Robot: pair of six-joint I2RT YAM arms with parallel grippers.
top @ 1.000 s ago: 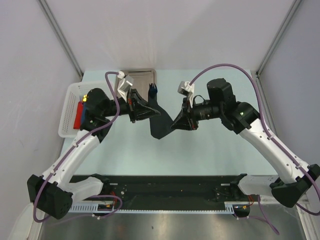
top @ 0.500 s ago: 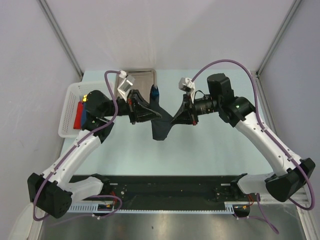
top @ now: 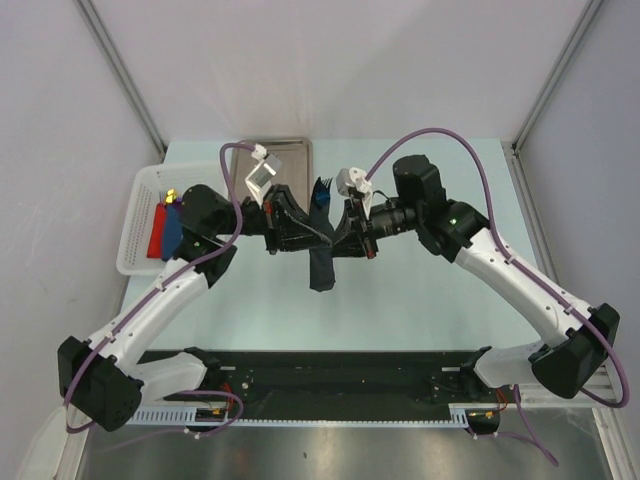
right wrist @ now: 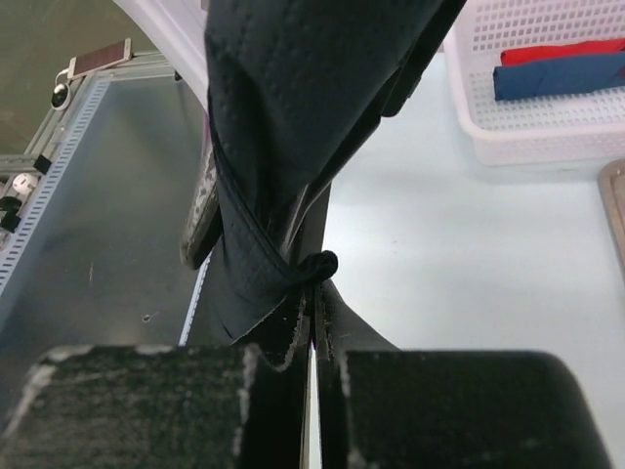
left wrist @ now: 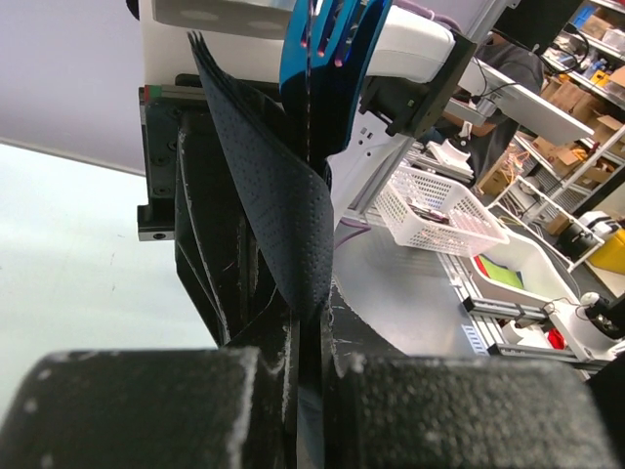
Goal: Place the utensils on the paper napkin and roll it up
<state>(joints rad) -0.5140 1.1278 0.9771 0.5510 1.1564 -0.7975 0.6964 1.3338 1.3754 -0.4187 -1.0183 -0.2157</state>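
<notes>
Both grippers, left gripper (top: 300,232) and right gripper (top: 350,236), are pinched tight on the paper napkin (top: 321,264), which hangs between the two of them as a loose folded bundle. We judge the loading done for the blue fork (top: 322,188) at least, its glossy tines poking out past the jaws; the purple piece we cannot make out. Rolling looks only half-shaped: the thin, matte, dimpled black paper sags in soft creases, not a tight tube.

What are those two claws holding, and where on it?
The black paper napkin: the left gripper and the right gripper pinch opposite sides of its folded upper part, with a blue fork poking out above.
</notes>
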